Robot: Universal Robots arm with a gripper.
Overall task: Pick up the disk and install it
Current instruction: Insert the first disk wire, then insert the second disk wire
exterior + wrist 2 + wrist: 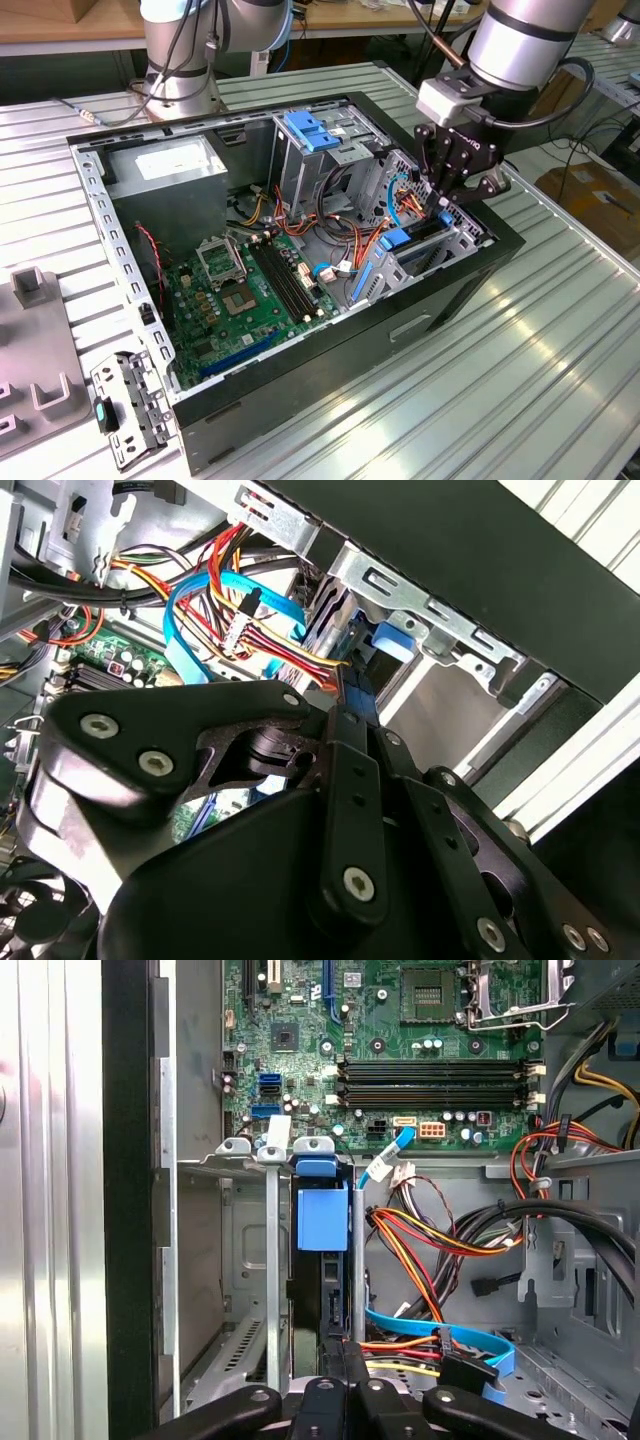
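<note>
Ribbed metal worktop (560,330) carries an open computer case (470,275) lying on its side, board (250,290) and cables exposed. At the exterior view's right end of the case sits a drive bay (455,235), and the arm has the tool (452,195) directly over it.

The disk (322,1260) stands on edge inside that bay, between two upright metal walls; in the first wrist view its blue rail end shows at the far side, with the dark edge of the drive running back toward the fingers. In the second wrist view the tool (340,705) has its black fingers (352,780) drawn close together over the thin upper edge of the disk (352,685), so I judge it shut without holding the disk, though the contact itself is hidden by the linkage.

The disk looks partly or mostly seated, not yet clearly home.

Risks from here, as I judge them:
- Orange, red and blue cables (430,1260) lie just beside the bay; the linkage could snag or pinch one.
- A slight tilt of the disk could jam its rails against the bay walls.
- The shut fingertips could slip if pushed against resistance.
</note>
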